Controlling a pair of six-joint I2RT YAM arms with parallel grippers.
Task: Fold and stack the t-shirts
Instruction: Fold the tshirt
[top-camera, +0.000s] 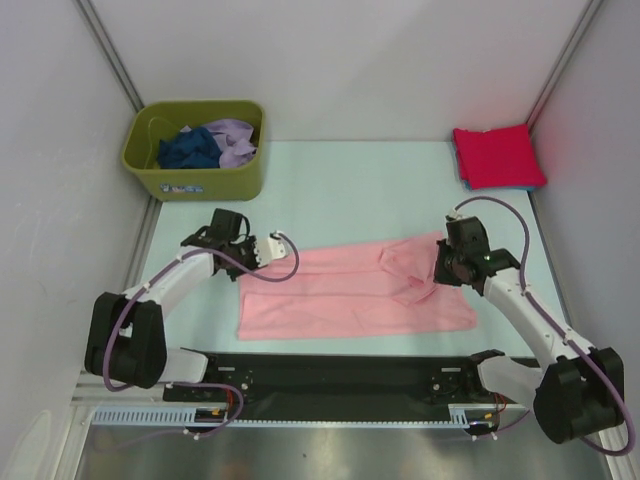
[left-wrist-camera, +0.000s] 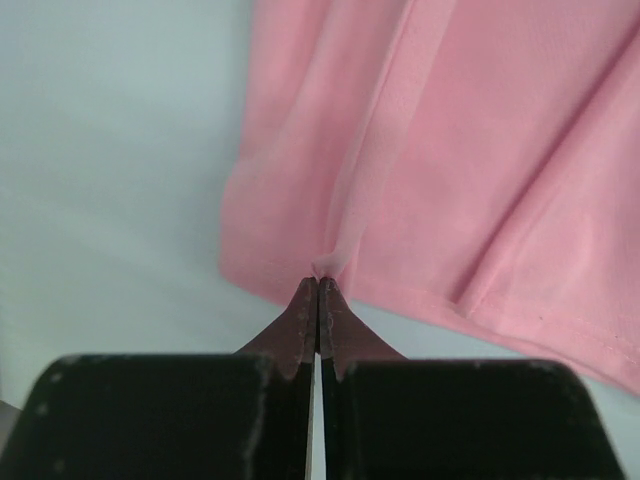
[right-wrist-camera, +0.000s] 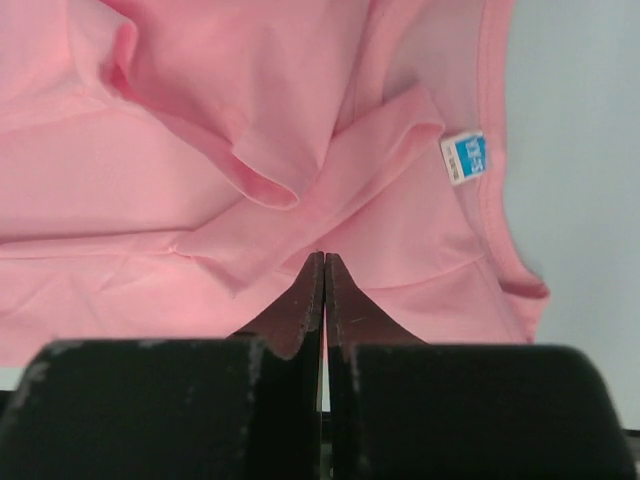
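A large light pink t-shirt (top-camera: 350, 300) lies partly folded across the middle of the table. My left gripper (top-camera: 268, 252) is shut on a pinch of its left edge, shown in the left wrist view (left-wrist-camera: 320, 283) where the pink cloth (left-wrist-camera: 480, 150) spreads beyond the tips. My right gripper (top-camera: 440, 268) is shut at the shirt's right, collar end; in the right wrist view (right-wrist-camera: 325, 260) its tips hover empty above the pink cloth (right-wrist-camera: 200, 180) near a blue size label (right-wrist-camera: 465, 157). A folded red t-shirt (top-camera: 497, 155) lies on a light blue one (top-camera: 510, 187) at the back right.
An olive-green bin (top-camera: 200, 182) stands at the back left, holding a navy shirt (top-camera: 190, 150) and a lavender shirt (top-camera: 235, 140). White walls close in the table on the left, back and right. A black rail (top-camera: 340, 375) runs along the near edge.
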